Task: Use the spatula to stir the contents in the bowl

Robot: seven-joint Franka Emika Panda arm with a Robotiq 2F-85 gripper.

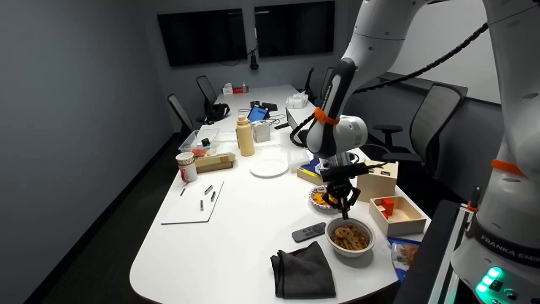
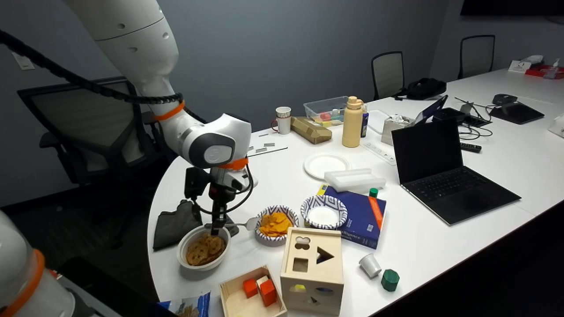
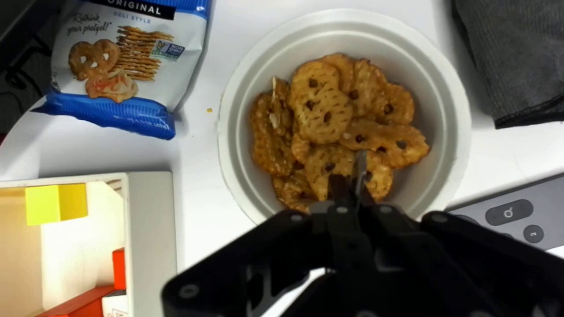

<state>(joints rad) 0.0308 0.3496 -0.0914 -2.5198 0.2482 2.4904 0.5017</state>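
Note:
The round white bowl (image 1: 349, 253) stands near the table's end, also in an exterior view (image 2: 181, 254) and the wrist view (image 3: 230, 119). Its contents, orange-brown pretzel pieces (image 1: 349, 237), lie heaped inside (image 2: 205, 249) (image 3: 324, 110). My gripper (image 1: 345, 214) points down over the bowl's rim, also in an exterior view (image 2: 216, 229) and the wrist view (image 3: 352, 189). It is shut on the metal spatula (image 2: 252, 223), whose flat head points sideways away from the bowl. In the wrist view a thin metal end of the spatula (image 3: 361, 167) sticks out between the fingertips above the pretzels.
A patterned bowl of orange chips (image 2: 275, 224) stands beside the white bowl, near the spatula's head. A grey remote (image 1: 309, 232), a dark folded cloth (image 1: 303, 272), a wooden tray with red blocks (image 1: 396, 228), a pretzel bag (image 3: 128, 57) and a wooden shape box (image 2: 312, 273) lie around.

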